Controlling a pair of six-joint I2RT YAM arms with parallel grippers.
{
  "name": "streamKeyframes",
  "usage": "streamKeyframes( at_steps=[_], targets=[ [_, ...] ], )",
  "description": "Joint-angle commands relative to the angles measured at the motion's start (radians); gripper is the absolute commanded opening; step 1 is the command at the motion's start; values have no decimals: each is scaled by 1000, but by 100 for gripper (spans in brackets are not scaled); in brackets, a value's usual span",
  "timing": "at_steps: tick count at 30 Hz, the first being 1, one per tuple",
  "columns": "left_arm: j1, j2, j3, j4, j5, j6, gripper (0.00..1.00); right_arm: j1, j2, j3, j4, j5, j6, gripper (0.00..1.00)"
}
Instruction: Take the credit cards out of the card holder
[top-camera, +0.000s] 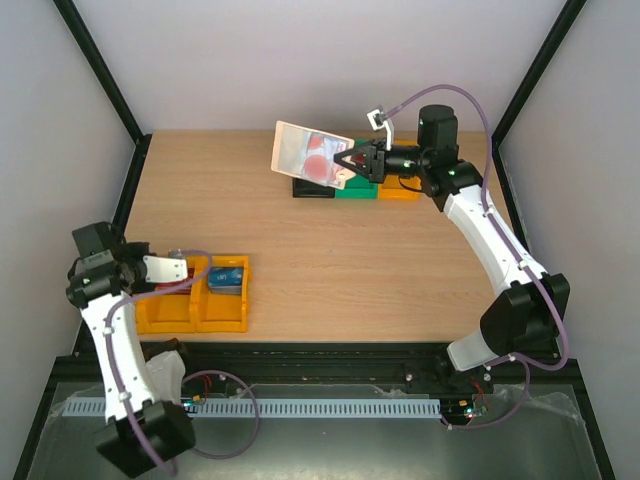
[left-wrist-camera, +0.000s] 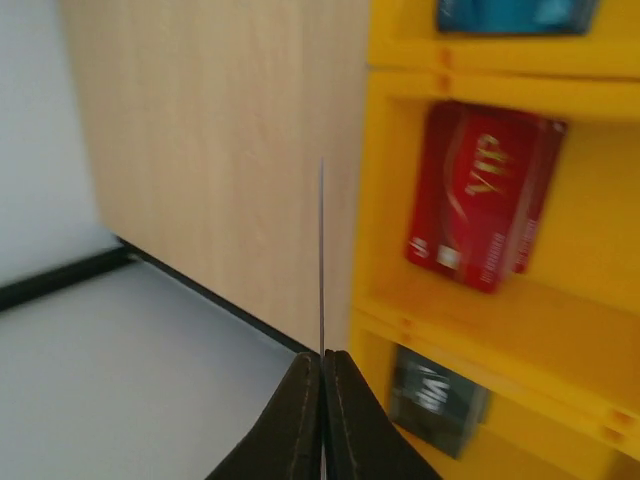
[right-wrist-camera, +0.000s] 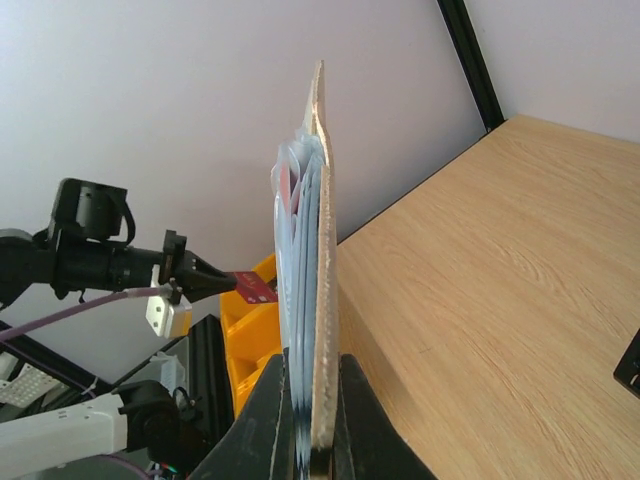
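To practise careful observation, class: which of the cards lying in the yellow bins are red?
The cards in the middle compartment of the left wrist view; the neighbouring blue card and dark card bear no red.

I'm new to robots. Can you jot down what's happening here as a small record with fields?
Right gripper: shut on the open card holder, held up off the table
Left gripper: shut on a red card, beside the bins
Yellow bins: red cards, dark grey card, blue card, one colour per compartment
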Motion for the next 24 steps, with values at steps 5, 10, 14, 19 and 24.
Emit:
streamKeyframes(
  at_steps=[5,10,14,19,24],
  targets=[
    [183,88,-65,-70,208,372,2,-9,-49,-48,50,-36,-14,2],
    [175,93,-154,9,233,478,2,-10,-36,-24,32,-40,-21,2],
    [174,120,-216,115,242,525,2,-14,-40,-43,26,-40,-45,2],
    [173,176,-209,111,240,611,2,-21,-16,-28,42,-57,-21,2],
    [172,238,-233,179,248,704,2,-26,16,4,19,-62,-21,2]
  ],
)
